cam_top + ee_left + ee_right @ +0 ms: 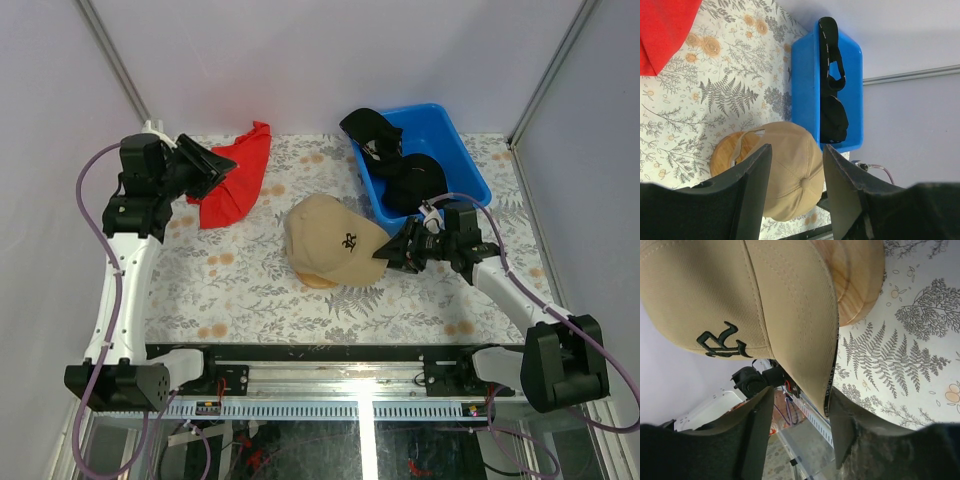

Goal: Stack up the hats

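Note:
A tan hat (330,240) with a dark emblem sits over a round wooden stand (320,281) in the middle of the table. My right gripper (388,250) is at the tip of its brim. In the right wrist view the jaws (801,391) stand open, and the brim (805,340) hangs between them beside one finger, unpinched. Two black hats (375,135) (415,180) lie in the blue bin (470,160). My left gripper (225,172) hovers open and empty over the red cloth (235,180), looking down at the tan hat (790,170) from afar.
The blue bin (805,85) stands at the back right, close behind my right arm. The red cloth (665,30) lies bunched at the back left. White walls close off the back and sides. A black rail runs along the near edge.

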Controlling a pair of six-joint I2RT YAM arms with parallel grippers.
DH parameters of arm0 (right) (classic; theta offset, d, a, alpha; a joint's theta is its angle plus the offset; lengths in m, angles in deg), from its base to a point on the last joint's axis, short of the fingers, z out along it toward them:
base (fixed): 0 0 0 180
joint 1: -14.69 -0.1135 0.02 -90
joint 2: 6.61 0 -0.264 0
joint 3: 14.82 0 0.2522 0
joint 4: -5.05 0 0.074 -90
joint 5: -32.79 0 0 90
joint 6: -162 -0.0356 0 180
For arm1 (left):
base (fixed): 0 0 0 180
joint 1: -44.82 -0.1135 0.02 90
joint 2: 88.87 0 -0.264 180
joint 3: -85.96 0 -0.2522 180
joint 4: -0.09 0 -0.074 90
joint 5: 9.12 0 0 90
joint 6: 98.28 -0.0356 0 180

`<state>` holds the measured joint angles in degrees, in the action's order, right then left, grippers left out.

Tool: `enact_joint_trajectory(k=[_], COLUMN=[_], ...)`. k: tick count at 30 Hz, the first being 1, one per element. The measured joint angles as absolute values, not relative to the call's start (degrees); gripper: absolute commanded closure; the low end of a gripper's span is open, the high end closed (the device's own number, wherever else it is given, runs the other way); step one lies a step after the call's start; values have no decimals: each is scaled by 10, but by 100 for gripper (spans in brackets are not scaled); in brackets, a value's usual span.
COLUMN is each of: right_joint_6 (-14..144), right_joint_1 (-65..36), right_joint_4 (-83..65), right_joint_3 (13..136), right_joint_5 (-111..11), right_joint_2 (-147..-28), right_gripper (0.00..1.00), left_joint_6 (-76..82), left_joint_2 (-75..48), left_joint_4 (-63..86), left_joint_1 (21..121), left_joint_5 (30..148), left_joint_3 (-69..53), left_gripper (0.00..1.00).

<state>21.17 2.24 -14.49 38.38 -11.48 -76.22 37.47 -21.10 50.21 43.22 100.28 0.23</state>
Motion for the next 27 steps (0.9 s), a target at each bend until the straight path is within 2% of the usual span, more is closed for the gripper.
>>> enact_joint_trajectory(k=[7,20,27], right_joint_6=[244,384,424], right_joint_1=[32,55,56], right_joint_4=[-194,-361,-411], right_joint_3=[405,617,709], right_joint_5=[-137,-242,-302], right_joint_2=[-764,-788,-884], right_gripper=[39,38,37], left_joint_6=[375,359,345], left_joint_2=[-203,-180,-179], left_joint_4=[499,494,494], left_joint_1=[432,432,432], left_joint_5=[1015,1060,1064], left_joint_3=[-10,-71,-82], left_gripper=[55,55,55])
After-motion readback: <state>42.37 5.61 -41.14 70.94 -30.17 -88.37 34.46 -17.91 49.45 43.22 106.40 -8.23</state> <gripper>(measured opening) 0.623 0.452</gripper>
